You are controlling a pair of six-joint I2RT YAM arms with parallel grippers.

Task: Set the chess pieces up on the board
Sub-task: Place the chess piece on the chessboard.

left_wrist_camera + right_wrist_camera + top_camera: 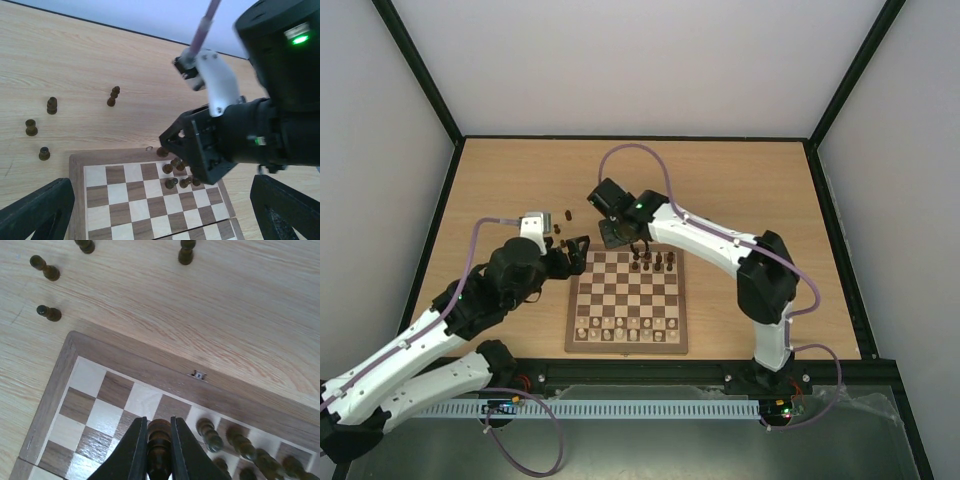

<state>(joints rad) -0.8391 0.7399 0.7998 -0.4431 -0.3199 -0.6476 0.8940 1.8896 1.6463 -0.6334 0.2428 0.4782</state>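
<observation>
Right gripper point(159, 421) pinches 1 piece point(159, 442): lower it straight and upright onto its square, clear of neighbouring pieces point(210, 435). Left gripper point(578, 253) gapes empty beside the board point(150, 365).

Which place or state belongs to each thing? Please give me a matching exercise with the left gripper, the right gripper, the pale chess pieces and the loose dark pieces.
Column 1
1. left gripper
2. right gripper
3. pale chess pieces
4. loose dark pieces

Column 2
a. on the table, off the board
b. shut on a dark piece
c. open, holding nothing
d. in the board's near rows

Pairs: 1-c, 2-b, 3-d, 4-a
</observation>
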